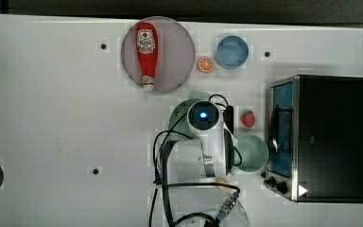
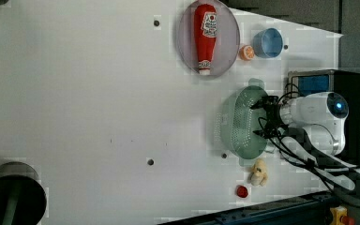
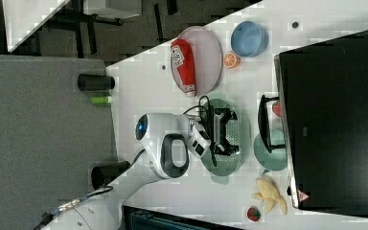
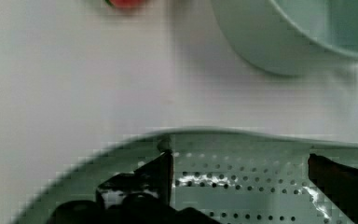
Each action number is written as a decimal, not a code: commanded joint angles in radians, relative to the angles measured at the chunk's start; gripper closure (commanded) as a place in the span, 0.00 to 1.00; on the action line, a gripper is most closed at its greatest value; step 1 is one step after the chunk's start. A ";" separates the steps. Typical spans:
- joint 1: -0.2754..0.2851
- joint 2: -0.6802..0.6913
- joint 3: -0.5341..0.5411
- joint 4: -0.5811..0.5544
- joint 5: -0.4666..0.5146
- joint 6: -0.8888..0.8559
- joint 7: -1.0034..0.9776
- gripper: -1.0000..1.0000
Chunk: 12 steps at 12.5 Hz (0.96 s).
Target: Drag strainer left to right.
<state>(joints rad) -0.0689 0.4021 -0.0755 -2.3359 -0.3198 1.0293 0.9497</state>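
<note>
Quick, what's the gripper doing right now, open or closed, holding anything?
Gripper: open, fingers spread inside the strainer, holding nothing.

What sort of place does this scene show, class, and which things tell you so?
Probably a lab tabletop staged as a toy kitchen: a robot arm over a white table holding a strainer, ketchup bottle on a plate, and small oven.

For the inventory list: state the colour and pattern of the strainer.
Pale mint green, dotted all over with small holes; the strainer shows best in the left view.
</note>
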 commanded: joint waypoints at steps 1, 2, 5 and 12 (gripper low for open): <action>0.003 -0.014 0.020 0.008 0.017 -0.022 -0.071 0.00; 0.003 -0.032 0.037 0.006 0.018 -0.024 -0.099 0.00; 0.003 -0.175 0.094 -0.028 0.035 -0.055 -0.289 0.00; 0.003 -0.706 0.108 0.016 0.325 -0.590 -0.794 0.00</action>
<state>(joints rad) -0.0499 -0.2695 0.0548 -2.3164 0.0215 0.4600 0.3479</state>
